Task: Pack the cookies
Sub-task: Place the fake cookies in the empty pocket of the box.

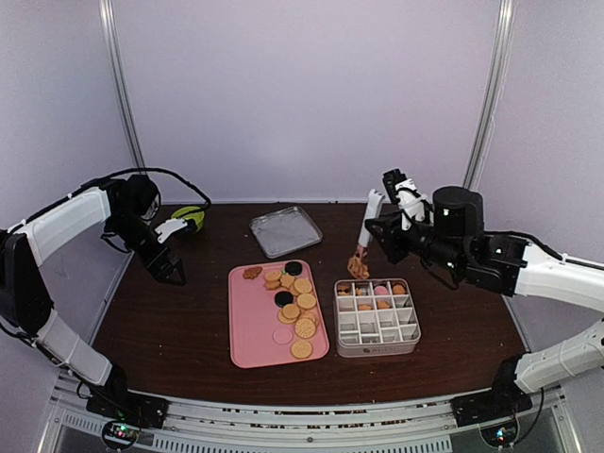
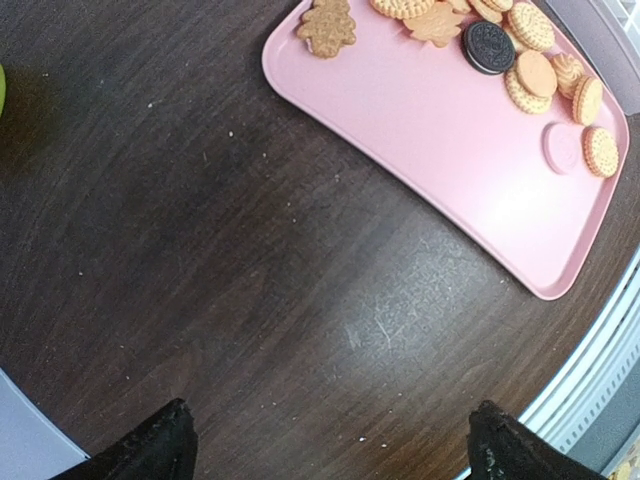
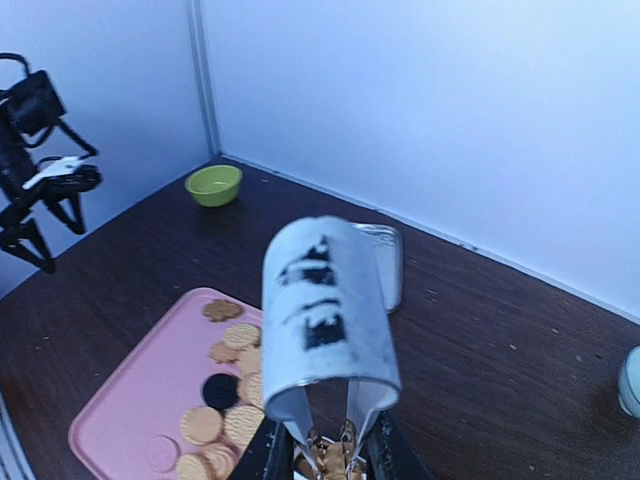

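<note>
The cookies (image 1: 294,300) lie in a loose heap on the right half of a pink tray (image 1: 251,330): golden rounds, brown flower shapes, two black ones and a pink one. A white divided box (image 1: 377,318) right of the tray holds a few cookies in its far row. My right gripper (image 1: 389,229) is shut on the metal tongs (image 1: 370,219), which pinch a brown cookie (image 1: 358,267) just above the box's far left corner. In the right wrist view both gripper fingers show either side of the tongs. My left gripper (image 2: 330,435) is open and empty over bare table, left of the tray (image 2: 450,140).
A green bowl (image 1: 189,217) stands at the back left, near the left arm. A metal lid (image 1: 285,231) lies behind the tray. Dark wooden table (image 1: 179,321), purple walls around it, a metal rail along the front edge.
</note>
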`<state>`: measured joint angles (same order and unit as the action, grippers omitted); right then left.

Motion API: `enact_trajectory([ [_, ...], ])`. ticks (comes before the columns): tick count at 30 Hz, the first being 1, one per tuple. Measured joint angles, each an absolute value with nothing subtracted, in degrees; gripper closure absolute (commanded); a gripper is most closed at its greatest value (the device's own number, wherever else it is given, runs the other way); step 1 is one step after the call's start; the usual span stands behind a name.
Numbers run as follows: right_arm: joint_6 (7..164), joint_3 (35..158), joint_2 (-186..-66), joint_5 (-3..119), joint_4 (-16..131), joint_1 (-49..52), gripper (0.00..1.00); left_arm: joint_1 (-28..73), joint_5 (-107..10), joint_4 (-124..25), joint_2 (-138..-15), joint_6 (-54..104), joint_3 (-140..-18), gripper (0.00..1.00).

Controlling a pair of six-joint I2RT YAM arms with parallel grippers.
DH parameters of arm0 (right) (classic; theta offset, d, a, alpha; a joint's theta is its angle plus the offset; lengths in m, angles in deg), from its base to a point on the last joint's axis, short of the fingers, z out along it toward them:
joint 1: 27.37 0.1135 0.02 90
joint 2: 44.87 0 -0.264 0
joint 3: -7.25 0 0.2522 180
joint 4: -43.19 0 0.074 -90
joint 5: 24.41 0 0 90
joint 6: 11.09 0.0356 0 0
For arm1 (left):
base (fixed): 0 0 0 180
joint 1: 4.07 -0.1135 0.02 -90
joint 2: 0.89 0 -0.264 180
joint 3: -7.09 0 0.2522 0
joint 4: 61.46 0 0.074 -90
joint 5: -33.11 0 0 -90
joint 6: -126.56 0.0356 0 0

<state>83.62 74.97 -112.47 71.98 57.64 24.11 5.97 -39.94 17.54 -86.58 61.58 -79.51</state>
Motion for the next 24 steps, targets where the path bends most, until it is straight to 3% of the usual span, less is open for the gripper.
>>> enact_trajectory([
  [9,83.9,63.4,-99.7,74.7,62.6,13.9,0.84,6.0,-39.5,17.7,-86.8,61.6,-79.5,0.03],
  [24,85.0,59.8,-95.0,72.1,65.9,11.9,0.84,6.0,-39.3,18.0,-87.3,61.6,-79.5,0.03],
])
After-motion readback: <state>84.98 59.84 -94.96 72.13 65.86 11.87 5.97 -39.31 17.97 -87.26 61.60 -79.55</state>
